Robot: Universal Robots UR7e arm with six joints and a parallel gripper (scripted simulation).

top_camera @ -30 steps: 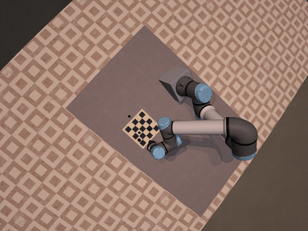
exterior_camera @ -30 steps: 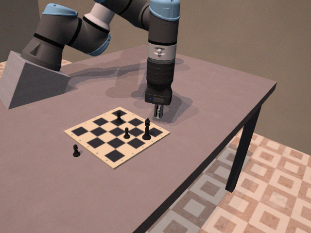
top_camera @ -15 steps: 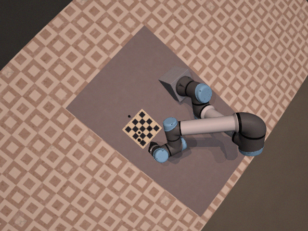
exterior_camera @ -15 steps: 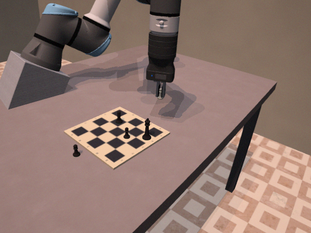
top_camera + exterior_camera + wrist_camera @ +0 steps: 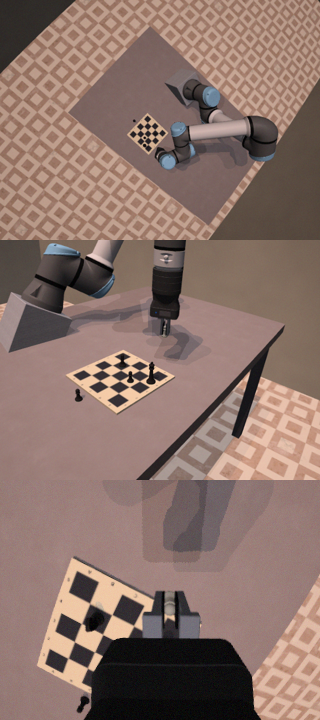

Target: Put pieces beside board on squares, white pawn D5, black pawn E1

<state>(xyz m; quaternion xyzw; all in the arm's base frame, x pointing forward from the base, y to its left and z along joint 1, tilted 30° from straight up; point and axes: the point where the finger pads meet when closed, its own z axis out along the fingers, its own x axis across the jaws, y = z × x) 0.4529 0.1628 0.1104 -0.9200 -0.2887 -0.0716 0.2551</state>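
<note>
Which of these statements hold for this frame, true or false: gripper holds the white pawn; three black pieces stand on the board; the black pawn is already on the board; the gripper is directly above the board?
1. The gripper is shut on the white pawn. True.
2. Three black pieces stand on the board. True.
3. The black pawn is on the board. False: it stands on the table beside the board's edge.
4. The gripper hangs directly above the board. False: it is off to the side, over the table.
</note>
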